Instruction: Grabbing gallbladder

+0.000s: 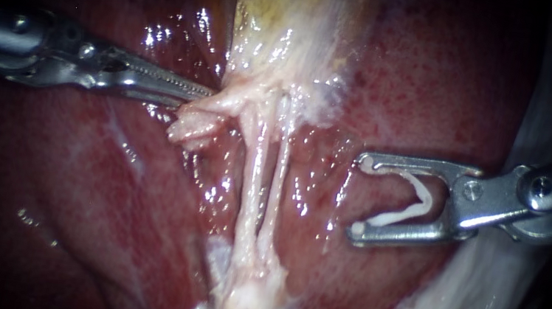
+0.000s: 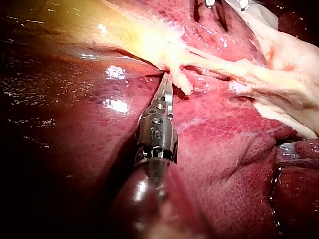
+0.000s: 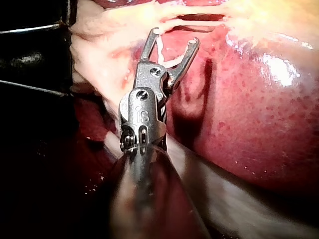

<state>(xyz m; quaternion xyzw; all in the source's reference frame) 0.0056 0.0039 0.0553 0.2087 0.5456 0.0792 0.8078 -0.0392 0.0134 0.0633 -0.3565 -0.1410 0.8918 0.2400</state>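
Glistening liver (image 1: 453, 79) all round, and the left instrument (image 1: 205, 93) reaches crosswise, jaws pinched on the pale neck of the upright-running gallbladder (image 1: 278, 28), while the right instrument (image 1: 361, 197), jaws cradling a white clip (image 1: 400, 214), waits well apart.

This is a surgical setting. Wet red liver (image 1: 451, 94) fills every view, with the pale yellowish gallbladder (image 1: 290, 22) lying across it. Two slim steel tools reach in: the left instrument (image 1: 207, 94) and the right instrument (image 1: 361, 197), which carries a white clip (image 1: 423, 198).
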